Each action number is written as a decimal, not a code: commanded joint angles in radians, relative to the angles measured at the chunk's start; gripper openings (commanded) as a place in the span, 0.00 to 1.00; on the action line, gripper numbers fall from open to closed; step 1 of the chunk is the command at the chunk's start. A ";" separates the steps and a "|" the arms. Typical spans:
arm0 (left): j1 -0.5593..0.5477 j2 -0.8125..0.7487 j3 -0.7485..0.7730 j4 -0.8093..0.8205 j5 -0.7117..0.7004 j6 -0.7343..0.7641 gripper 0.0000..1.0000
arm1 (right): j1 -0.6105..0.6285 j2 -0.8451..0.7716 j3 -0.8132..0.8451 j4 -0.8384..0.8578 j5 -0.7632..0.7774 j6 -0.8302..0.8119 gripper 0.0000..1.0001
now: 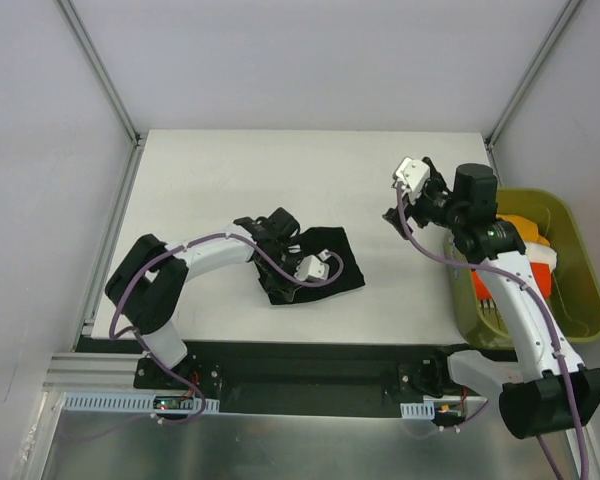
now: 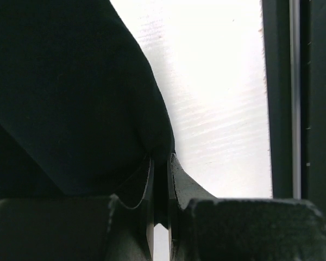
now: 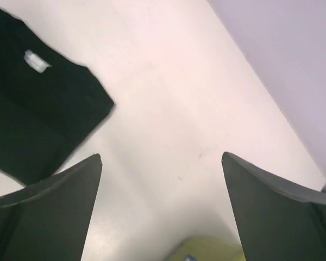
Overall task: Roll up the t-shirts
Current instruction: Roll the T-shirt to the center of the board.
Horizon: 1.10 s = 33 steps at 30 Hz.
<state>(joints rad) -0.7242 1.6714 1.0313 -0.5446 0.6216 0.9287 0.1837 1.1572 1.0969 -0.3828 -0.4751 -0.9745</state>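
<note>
**A:** From above, where is the cloth?
**B:** The black t-shirt (image 1: pixel 320 262) lies on the desk (image 1: pixel 230 180), well left of the tub (image 1: pixel 572 215). An orange t-shirt (image 1: pixel 520 228) sits inside the tub.
**A:** And the left wrist view?
**B:** The left hand (image 2: pixel 160 160) is clenched on the black t-shirt's edge.
**A:** The right wrist view?
**B:** The right hand (image 3: pixel 162 179) is released and holds nothing, above the desk near the tub.

No text, number or brand can be read in any view. The soft black cloth t-shirt (image 3: pixel 38 114) on the white desk (image 3: pixel 168 109) carries a small pale rectangular label (image 3: pixel 37 61), too blurred for any print on it to be made out. A tiny blue mark (image 3: pixel 189 257) beside the olive-green plastic tub (image 3: pixel 217 247) is too small to read.
</note>
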 commanded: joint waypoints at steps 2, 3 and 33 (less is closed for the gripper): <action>0.054 0.040 0.070 -0.135 0.208 -0.076 0.00 | 0.077 0.096 0.060 -0.114 -0.226 -0.102 0.95; 0.065 0.045 0.079 -0.144 0.222 -0.082 0.00 | 0.092 0.090 0.005 -0.128 -0.218 -0.122 0.95; 0.301 0.300 0.363 -0.442 0.503 -0.021 0.00 | 0.462 0.403 -0.184 0.168 -0.016 -0.440 0.98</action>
<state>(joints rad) -0.4431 1.9648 1.3617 -0.9211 1.0290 0.8593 0.6254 1.5230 0.8658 -0.2810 -0.5255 -1.3811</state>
